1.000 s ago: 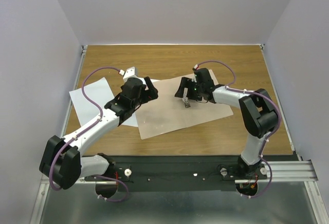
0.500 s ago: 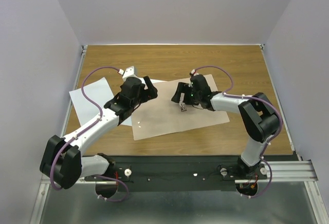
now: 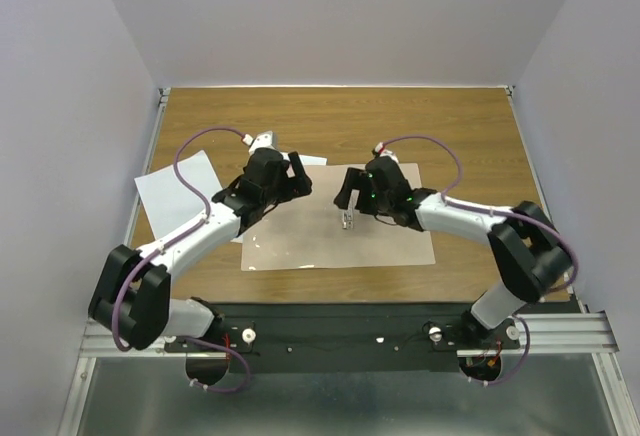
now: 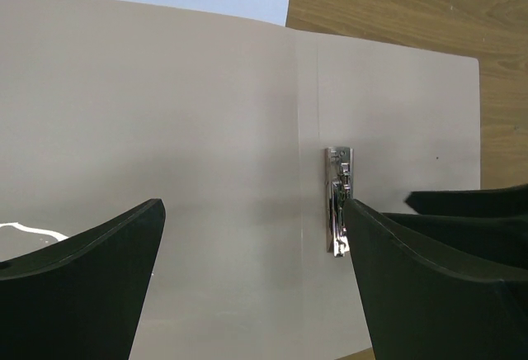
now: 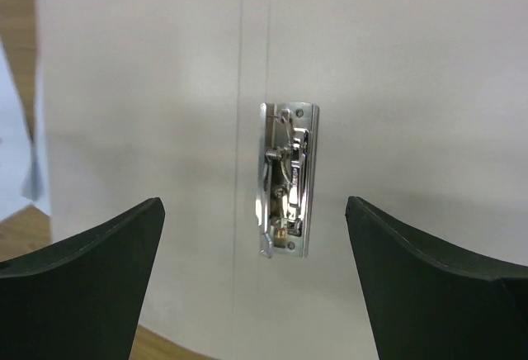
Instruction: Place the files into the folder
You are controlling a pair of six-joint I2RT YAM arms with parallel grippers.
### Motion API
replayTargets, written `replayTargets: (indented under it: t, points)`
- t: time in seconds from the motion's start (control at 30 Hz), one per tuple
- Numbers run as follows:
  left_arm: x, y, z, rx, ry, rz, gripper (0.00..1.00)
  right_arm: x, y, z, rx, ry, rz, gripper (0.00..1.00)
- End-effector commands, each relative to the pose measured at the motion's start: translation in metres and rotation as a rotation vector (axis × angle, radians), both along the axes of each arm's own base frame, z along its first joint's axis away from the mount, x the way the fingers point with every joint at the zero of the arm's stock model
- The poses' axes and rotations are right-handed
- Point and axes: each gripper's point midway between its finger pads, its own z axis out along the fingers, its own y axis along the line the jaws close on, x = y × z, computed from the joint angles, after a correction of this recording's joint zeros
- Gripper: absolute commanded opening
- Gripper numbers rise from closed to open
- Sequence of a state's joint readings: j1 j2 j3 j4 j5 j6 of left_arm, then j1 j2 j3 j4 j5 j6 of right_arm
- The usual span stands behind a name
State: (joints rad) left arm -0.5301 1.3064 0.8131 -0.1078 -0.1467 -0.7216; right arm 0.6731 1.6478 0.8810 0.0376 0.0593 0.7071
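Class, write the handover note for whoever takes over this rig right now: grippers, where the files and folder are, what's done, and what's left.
Left gripper: open, holding nothing, over the folder's left half.
Right gripper: open, holding nothing, above the metal clip.
Folder: lies open and flat mid-table, with the clip exposed near the spine.
White sheets: on the table left of the folder, one corner showing past its far edge. How they overlap is unclear.
Done: the folder is open.
Left: move the sheets onto the folder. None is in it yet.
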Motion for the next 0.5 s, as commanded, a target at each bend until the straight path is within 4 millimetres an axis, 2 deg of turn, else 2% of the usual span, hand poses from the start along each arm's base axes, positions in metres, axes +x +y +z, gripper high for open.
replayTargets:
  t: [0.0,0.03,0.07,0.1,0.13,0.17,0.2,0.23,0.3,0.37,0.47]
  points:
    - [0.003,-0.023,-0.004,0.007,0.034,-0.122,0.98,0.016,-0.056,0.071,-0.060,-0.188,-0.258,1.00]
    - [0.003,-0.026,-0.008,0.019,0.044,-0.134,0.98,0.012,-0.070,0.086,-0.062,-0.213,-0.297,1.00]
    - [0.005,-0.031,-0.013,0.027,0.061,-0.143,0.98,0.011,-0.082,0.088,-0.076,-0.217,-0.332,1.00]
    - [0.002,-0.039,-0.016,0.032,0.071,-0.172,0.98,0.014,-0.103,0.089,-0.105,-0.223,-0.398,1.00]
    - [0.001,-0.042,-0.021,0.048,0.087,-0.187,0.98,0.009,-0.120,0.084,-0.145,-0.196,-0.431,1.00]
    - [0.004,-0.049,-0.025,0.061,0.103,-0.192,0.98,0.008,-0.133,0.091,-0.133,-0.201,-0.480,1.00]
    - [0.004,-0.055,-0.029,0.079,0.107,-0.202,0.98,0.008,-0.151,0.088,-0.155,-0.199,-0.540,1.00]
    - [0.002,-0.056,-0.035,0.101,0.132,-0.205,0.98,0.005,-0.157,0.086,-0.160,-0.195,-0.556,1.00]
    - [0.011,-0.063,-0.041,0.135,0.150,-0.194,0.98,0.001,-0.164,0.089,-0.148,-0.202,-0.573,1.00]
    - [0.013,-0.076,-0.048,0.161,0.172,-0.220,0.95,-0.006,-0.168,0.079,-0.159,-0.180,-0.568,1.00]
    - [0.015,-0.085,-0.059,0.193,0.208,-0.229,0.82,-0.017,-0.175,0.068,-0.198,-0.146,-0.559,1.00]
